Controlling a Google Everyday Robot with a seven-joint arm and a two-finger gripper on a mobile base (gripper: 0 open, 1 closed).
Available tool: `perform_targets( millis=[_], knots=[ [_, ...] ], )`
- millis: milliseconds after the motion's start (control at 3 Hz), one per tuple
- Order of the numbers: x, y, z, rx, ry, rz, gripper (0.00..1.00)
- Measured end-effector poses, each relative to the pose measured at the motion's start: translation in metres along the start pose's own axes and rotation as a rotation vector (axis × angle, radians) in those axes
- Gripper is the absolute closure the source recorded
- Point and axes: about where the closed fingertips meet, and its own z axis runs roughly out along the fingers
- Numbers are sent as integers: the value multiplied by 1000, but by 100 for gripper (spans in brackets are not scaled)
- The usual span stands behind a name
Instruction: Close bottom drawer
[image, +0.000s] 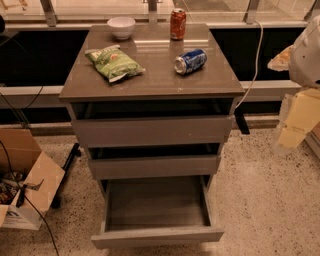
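Observation:
The bottom drawer (157, 236) is the lowest of three grey-brown drawers in a small cabinet. It stands pulled far out toward me, showing its shallow, plain grey box (157, 202), which has nothing in it. Its flat front panel has no handle. My arm shows at the right edge as a white shell (306, 52). The pale gripper (294, 126) hangs below it, well to the right of the cabinet and above the floor, apart from every drawer.
The top drawer (152, 131) and middle drawer (154, 166) stand slightly out. On the cabinet top (150, 82) lie a green chip bag (114, 62), a white bowl (121, 27), an upright red can (178, 24) and a tipped blue can (190, 61). A cardboard box (25, 180) sits left.

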Motion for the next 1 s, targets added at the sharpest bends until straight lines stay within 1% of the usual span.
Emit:
perform_targets(
  millis=[333, 667, 1000],
  knots=[
    [0, 0, 0, 0, 0, 0, 0],
    [-2, -1, -3, 13, -3, -3, 25],
    [-2, 4, 11, 1, 17, -25, 48]
  ],
)
